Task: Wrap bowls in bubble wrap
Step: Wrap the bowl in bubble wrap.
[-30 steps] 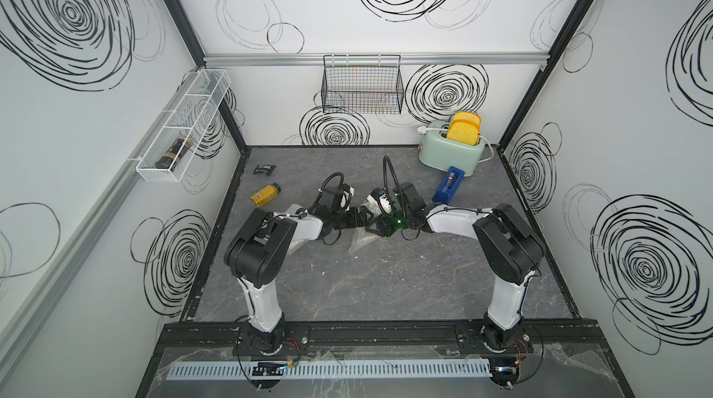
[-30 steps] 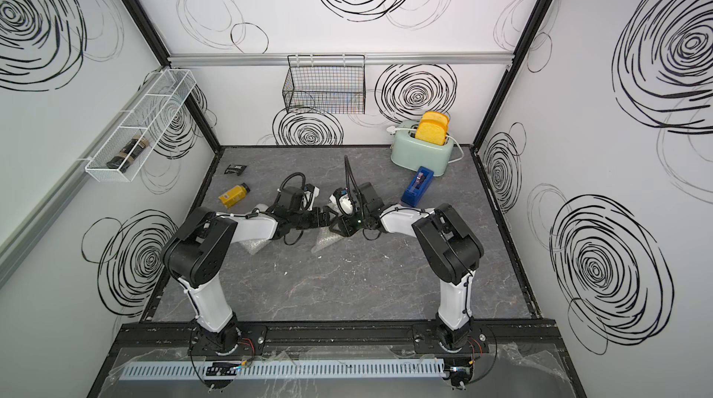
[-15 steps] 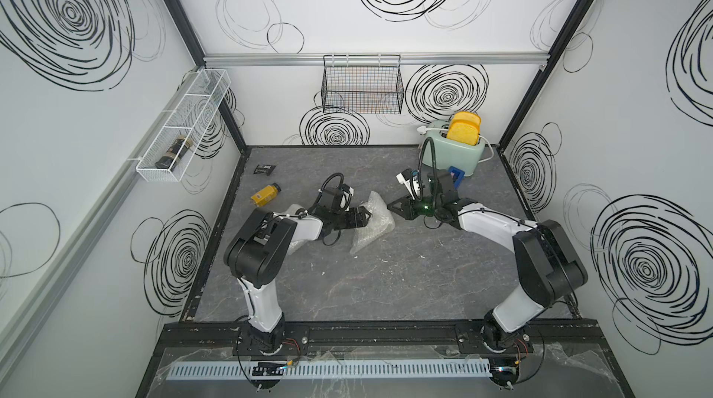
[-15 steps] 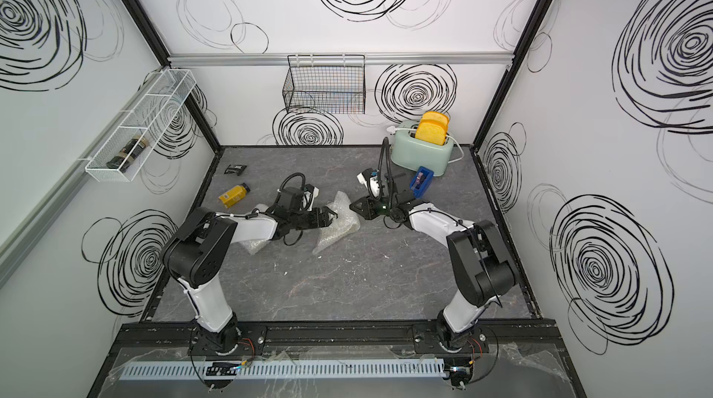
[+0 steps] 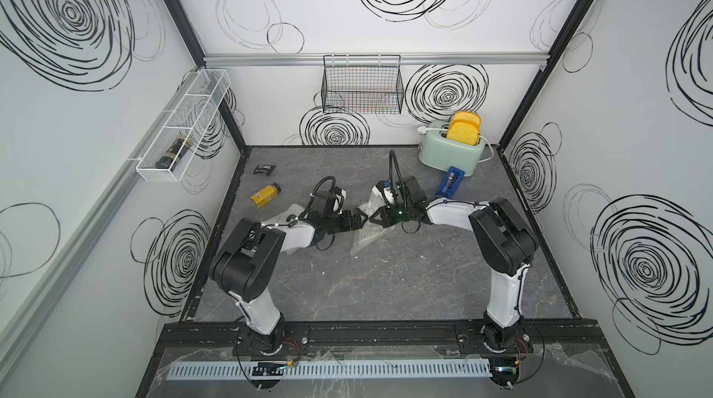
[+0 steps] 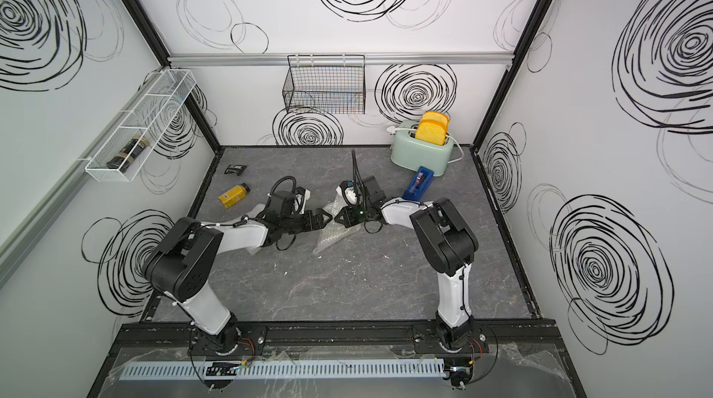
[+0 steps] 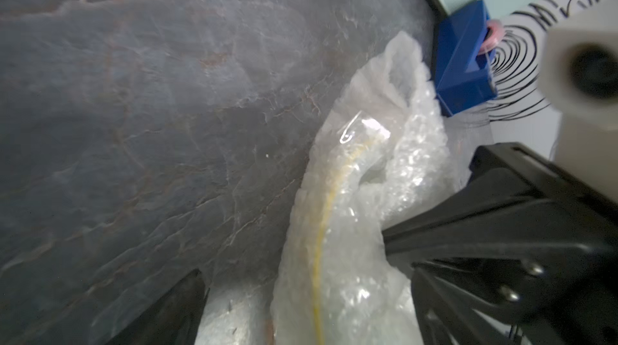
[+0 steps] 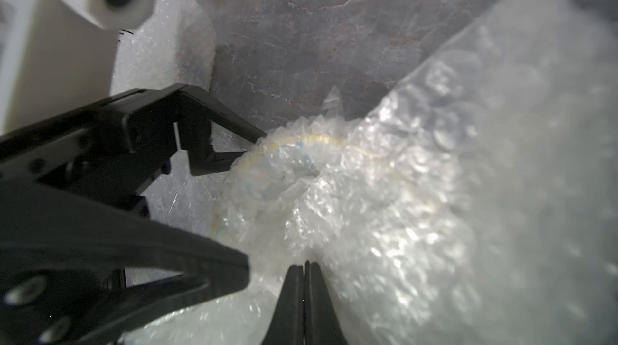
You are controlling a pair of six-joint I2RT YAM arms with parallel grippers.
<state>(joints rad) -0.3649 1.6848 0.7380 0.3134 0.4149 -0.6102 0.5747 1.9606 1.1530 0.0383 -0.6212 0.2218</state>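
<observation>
A crumpled bundle of bubble wrap [image 5: 365, 236] [image 6: 331, 238] lies mid-table between both arms. Through it shows the thin yellow rim of a bowl [image 7: 321, 226] [image 8: 317, 139]. My left gripper [image 5: 361, 218] [image 7: 307, 310] stands open, its fingers on either side of one end of the bundle. My right gripper [image 5: 371, 218] [image 8: 304, 264] faces it tip to tip, shut on a fold of the bubble wrap. A second white bundle of bubble wrap [image 5: 287, 213] [image 8: 160, 52] lies behind my left arm; its contents are hidden.
A mint toaster [image 5: 451, 149] with yellow toast stands at the back right, a blue tape dispenser [image 5: 449, 184] in front of it. A yellow bottle [image 5: 265, 194] and a small black packet [image 5: 264, 169] lie back left. A wire basket [image 5: 362, 87] hangs on the rear wall.
The right gripper, raised toward the toaster half a second ago, has come back down to the bundle and shut. The wrap's lifted peak has dropped. The left jaws have opened wider.
</observation>
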